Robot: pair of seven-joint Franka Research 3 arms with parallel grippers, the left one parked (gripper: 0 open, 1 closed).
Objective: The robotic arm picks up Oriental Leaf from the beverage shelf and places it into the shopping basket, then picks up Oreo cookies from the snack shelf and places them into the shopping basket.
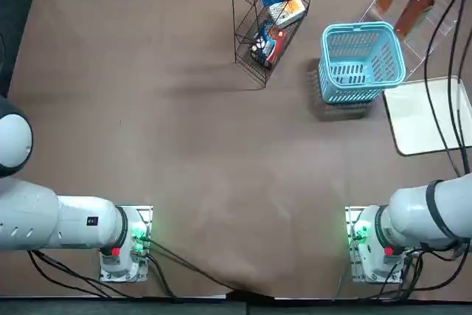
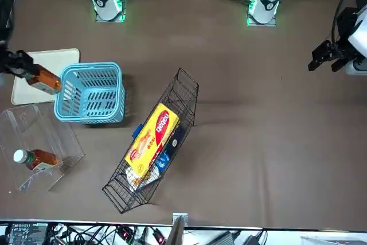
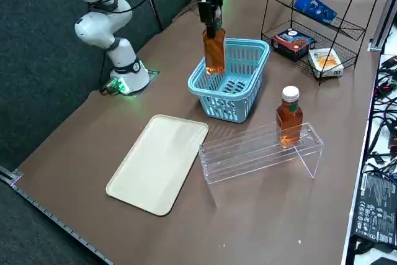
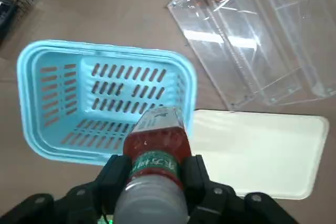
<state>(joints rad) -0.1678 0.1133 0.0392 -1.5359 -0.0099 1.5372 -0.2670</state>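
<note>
- The right gripper (image 4: pixel 155 174) is clamped on the Oriental Leaf (image 4: pixel 156 142) bottle, hanging just above the shopping basket's (image 4: pixel 31 85) rim.
- Shift it toward the basket's middle, roughly 10 o'clock in the wrist view, then lower before letting go.

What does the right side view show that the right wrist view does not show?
Only the right side view shows the snack shelf with the Oreo cookies on a tier, and a second bottle whole, upright on the beverage shelf. Only the right wrist view shows the end effector shut on the Oriental Leaf at close range. Both show the shopping basket, empty, the white tray, and the held bottle above the basket's rim.
</note>
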